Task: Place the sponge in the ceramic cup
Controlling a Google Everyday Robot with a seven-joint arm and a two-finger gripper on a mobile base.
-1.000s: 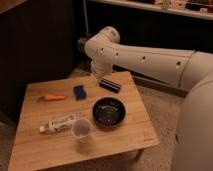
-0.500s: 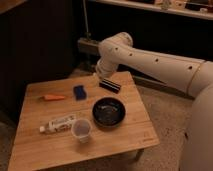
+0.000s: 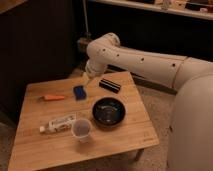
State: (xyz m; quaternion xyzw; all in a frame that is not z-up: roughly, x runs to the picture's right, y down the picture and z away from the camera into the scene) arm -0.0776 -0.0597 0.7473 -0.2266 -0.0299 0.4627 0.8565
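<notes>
The arm's bent wrist swings toward 9 o'clock from where it leaned half a second ago. The gripper shifts with it, away from the black bar, and now hangs over the bench near its far edge, at 1 o'clock of the sponge.

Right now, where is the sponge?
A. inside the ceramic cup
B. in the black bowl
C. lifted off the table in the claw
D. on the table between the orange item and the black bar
D: the sponge lies flat on the table between the orange item and the black bar, the claw hovering just behind it, the ceramic cup near the front edge.
</notes>
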